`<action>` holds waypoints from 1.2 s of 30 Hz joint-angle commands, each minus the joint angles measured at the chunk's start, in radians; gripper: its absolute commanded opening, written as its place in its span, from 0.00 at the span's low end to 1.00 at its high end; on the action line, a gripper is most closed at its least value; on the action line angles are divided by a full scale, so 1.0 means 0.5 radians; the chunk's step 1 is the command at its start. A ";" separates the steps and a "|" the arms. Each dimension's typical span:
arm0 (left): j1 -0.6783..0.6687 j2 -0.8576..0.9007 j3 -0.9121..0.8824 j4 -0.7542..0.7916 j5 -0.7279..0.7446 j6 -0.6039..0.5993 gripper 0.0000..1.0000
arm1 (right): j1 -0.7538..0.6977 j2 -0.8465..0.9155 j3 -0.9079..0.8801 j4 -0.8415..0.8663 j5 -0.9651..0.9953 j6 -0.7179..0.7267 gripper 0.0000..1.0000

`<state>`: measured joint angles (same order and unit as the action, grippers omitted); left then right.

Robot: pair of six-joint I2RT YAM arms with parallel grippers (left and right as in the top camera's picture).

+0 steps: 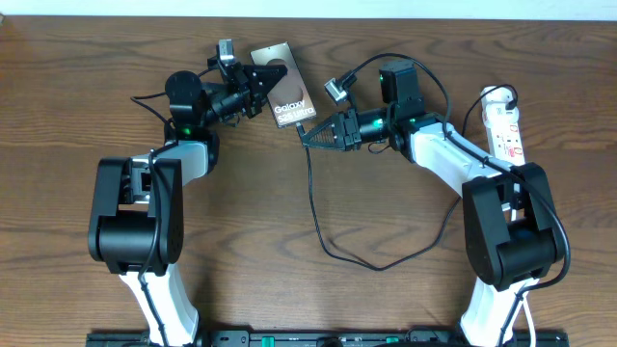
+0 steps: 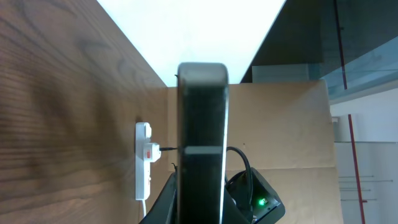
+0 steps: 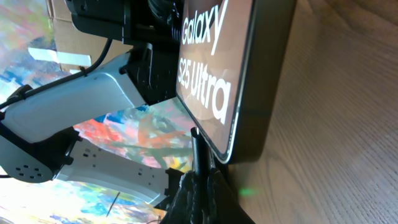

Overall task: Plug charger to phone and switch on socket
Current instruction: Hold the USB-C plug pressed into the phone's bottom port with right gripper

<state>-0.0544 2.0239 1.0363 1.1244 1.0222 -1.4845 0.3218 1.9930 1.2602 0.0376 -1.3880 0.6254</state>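
Judging from the layout, the task is at its first stage, connector insertion. The left gripper (image 1: 260,82) is clenched on the phone (image 1: 294,101) and holds it tilted near the far edge of the table (image 1: 77,58), roughly mid-width. The right gripper (image 1: 313,133) is clenched on the charger (image 1: 313,198) just behind its connector tip. In the right wrist view the tip meets the phone's short lower edge, but whether it is seated in the port cannot be determined. The slack cable loops toward the near edge of the table and back to the right. The socket (image 1: 503,120) lies at the far right corner, well apart from both grippers and untouched. Outstanding steps are to confirm insertion, release the charger and press the socket switch. The switch position is not legible.
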 commanded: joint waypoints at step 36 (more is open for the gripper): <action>-0.144 -0.008 -0.001 0.031 0.082 0.093 0.07 | -0.027 -0.002 0.000 0.041 0.255 0.153 0.01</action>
<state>-0.0887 2.0239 1.0363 1.1252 0.9653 -1.4319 0.3096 1.9930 1.2591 0.0410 -1.3518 0.6930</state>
